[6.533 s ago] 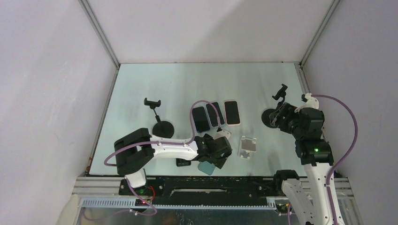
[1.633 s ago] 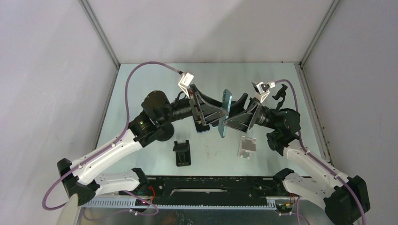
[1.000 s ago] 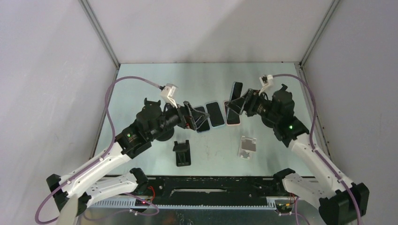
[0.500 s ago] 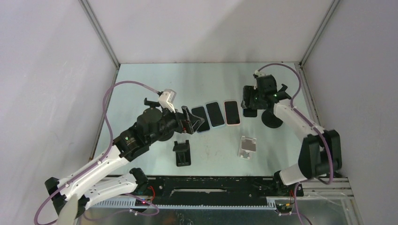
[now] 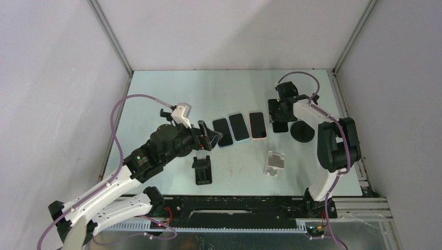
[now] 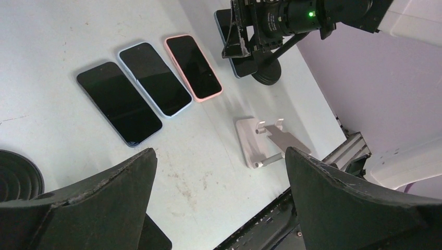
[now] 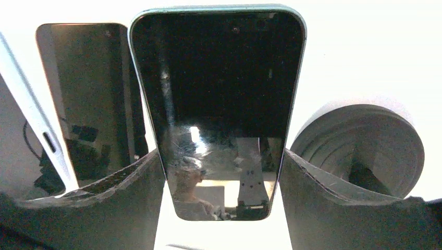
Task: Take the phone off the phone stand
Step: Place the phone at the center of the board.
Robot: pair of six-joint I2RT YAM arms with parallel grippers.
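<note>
Right end effector: clamped phone across its width, clear of black stand, low over surface beside round base. Left end effector: spread fully, held nothing. Looked like set-down step; needed lowering flat, then releasing.

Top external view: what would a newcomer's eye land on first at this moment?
The right claw at the far right of the table, clamped across a teal-edged phone just beside a round black stand base. Next, three phones lying side by side mid-table, with the left claw hovering wide open near them.
</note>
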